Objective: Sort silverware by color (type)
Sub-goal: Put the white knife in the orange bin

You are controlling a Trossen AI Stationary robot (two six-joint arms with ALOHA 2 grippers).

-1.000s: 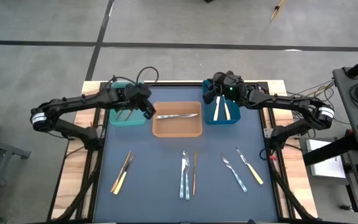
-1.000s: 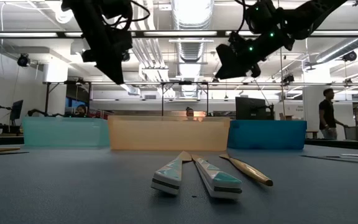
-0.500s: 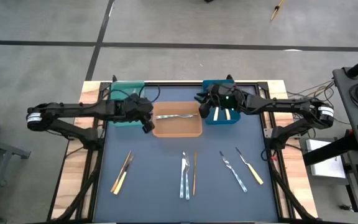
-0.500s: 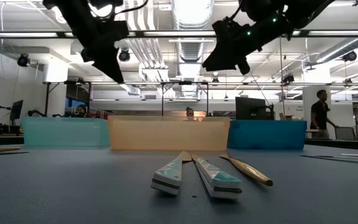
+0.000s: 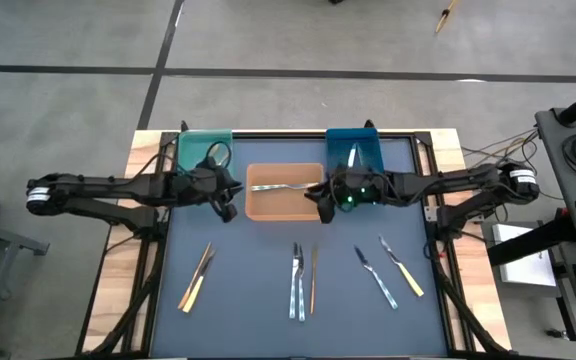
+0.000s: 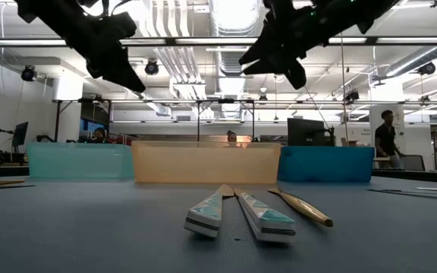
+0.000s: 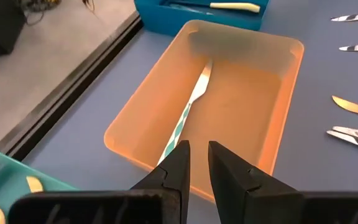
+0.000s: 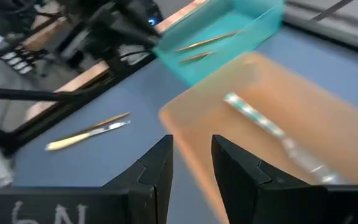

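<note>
A: Which step? Both claws look empty: left claw [image 5: 226, 203], fingers a narrow gap apart, by the orange bin [image 5: 285, 205]; right claw [image 5: 320, 199] partly open.

B: Between picks. Silverware [image 5: 302, 280] lies on the near counter [image 5: 258, 320]; next, descend onto one piece.

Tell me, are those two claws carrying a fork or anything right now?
No. The left claw and right claw both show bare gaps between their fingers, over the orange bin. A knife lies loose inside it.
</note>
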